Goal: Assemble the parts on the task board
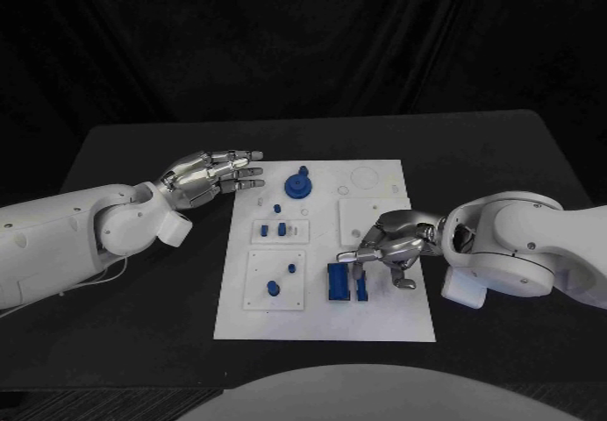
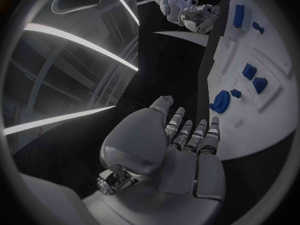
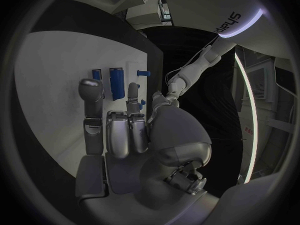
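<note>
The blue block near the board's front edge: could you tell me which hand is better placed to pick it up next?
Probably the right hand: it hovers right beside the blue block, fingers pointing down. The left hand sits off the task board's far left edge, holding nothing.

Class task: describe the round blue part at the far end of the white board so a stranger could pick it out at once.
Start at the white task board in the middle of the black table. Go to its far end, near the left robot hand. The round blue part lies there: a wide disc with a knob, unlike the small pegs and blocks nearer the robot.
</note>
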